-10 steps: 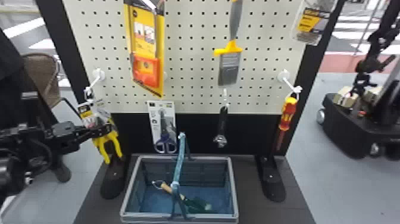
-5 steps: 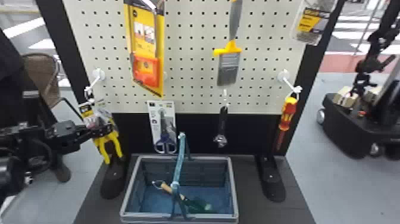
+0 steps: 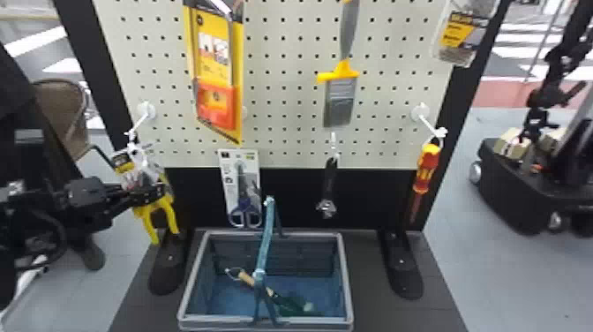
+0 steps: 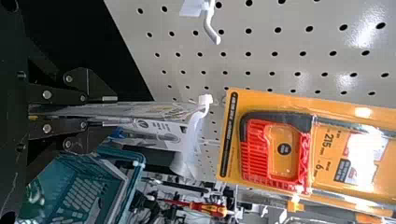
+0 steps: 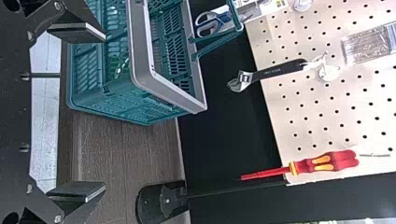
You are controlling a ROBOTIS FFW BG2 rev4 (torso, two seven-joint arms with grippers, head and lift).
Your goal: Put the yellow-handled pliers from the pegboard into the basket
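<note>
The left gripper [image 3: 158, 191] is clasping the yellow-handled pliers [image 3: 169, 213] by the pegboard [image 3: 286, 102], and the basket [image 3: 346, 274] is standing below.

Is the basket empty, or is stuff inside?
The basket isn't empty: a tan-handled tool lies inside it.

Shop-style tool display. A white pegboard [image 3: 287, 99] carries tools on hooks, among them a packaged saw [image 3: 216, 106] and carded scissors [image 3: 244, 212]; a shopping basket [image 3: 220, 318] stands near. A chair [image 3: 64, 110] at left and wheeled machine [image 3: 507, 190] at right leave undetermined whether it is a working shop.
</note>
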